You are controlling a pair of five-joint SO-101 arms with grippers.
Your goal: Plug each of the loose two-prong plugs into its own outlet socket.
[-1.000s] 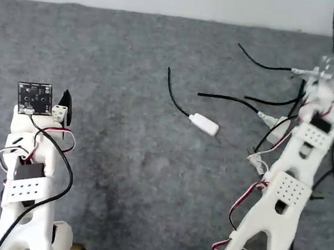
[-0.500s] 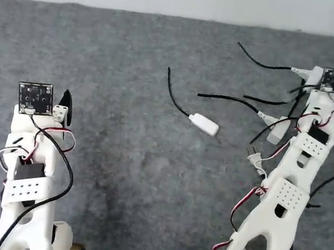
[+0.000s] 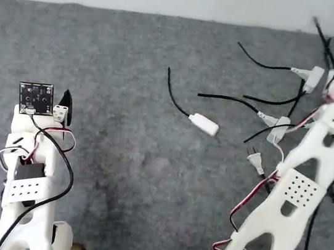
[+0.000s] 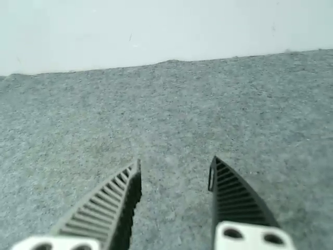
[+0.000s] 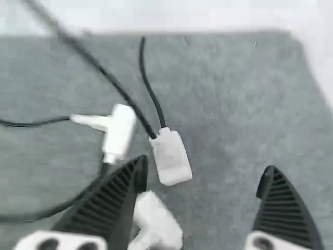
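Right gripper (image 5: pixel 205 164) jaws apart, white socket (image 5: pixel 170 156) just beside one; left gripper (image 4: pixel 176 161) jaws apart.

A white socket (image 3: pixel 204 124) lies flat, unplugged, well apart from a two-prong plug (image 3: pixel 257 162).

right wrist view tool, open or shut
Open: the right tool has its two black ridged fingers wide apart over the grey felt mat, clamped on nothing.

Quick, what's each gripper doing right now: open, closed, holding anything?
Left gripper: open, holding nothing.
Right gripper: open, holding nothing.
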